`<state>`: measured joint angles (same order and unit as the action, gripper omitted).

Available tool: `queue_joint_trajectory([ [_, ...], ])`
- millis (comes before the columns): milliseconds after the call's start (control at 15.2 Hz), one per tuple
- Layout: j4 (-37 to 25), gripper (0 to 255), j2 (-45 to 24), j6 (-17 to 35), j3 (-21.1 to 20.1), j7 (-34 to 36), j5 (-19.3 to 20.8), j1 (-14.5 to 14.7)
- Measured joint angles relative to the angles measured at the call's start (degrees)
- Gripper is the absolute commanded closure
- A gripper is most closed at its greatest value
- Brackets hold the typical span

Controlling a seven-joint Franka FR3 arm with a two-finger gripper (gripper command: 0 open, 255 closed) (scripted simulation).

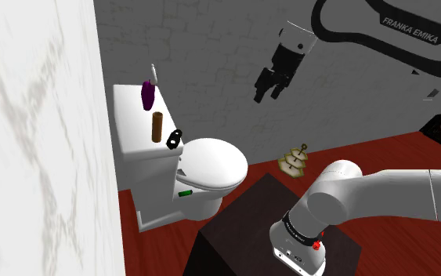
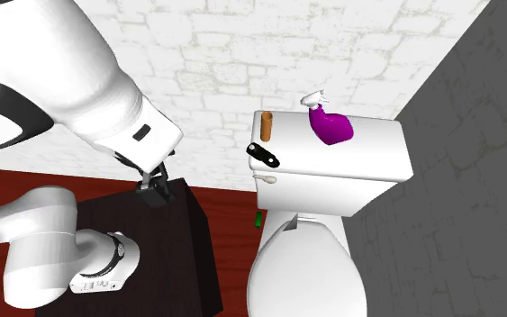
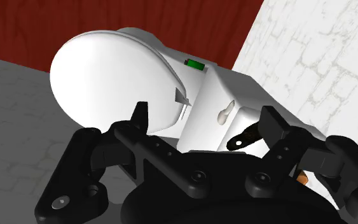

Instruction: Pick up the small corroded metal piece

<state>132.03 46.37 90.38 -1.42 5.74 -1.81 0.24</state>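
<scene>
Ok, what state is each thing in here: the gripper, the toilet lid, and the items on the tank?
Gripper: open, empty, up in the air.
Toilet lid: down.
Brown cylinder: upright on the tank, untouched.
Purple spray bottle: upright on the tank.
Black piece: lying at the tank's front edge.

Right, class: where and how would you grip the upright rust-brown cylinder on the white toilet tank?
Probably from above, closing across the upper round sides of the rust-brown cylinder: it stands upright on the tank lid, a flat black piece close beside.
</scene>
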Motion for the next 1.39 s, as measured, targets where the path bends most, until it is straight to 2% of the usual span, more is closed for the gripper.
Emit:
queue_joint_trajectory([
  [198,0.23,0,-1.77,1.71,-1.14,2.13,-0.95,-0.15],
  [660,1.74,0,-11.01,11.24,-6.24,12.98,-5.11,-1.16],
  [990,1.04,0,-19.73,18.62,-9.74,20.76,-7.22,-1.94],
  [1386,-3.34,0,-32.70,26.69,-13.44,30.50,-8.00,-2.71],
])
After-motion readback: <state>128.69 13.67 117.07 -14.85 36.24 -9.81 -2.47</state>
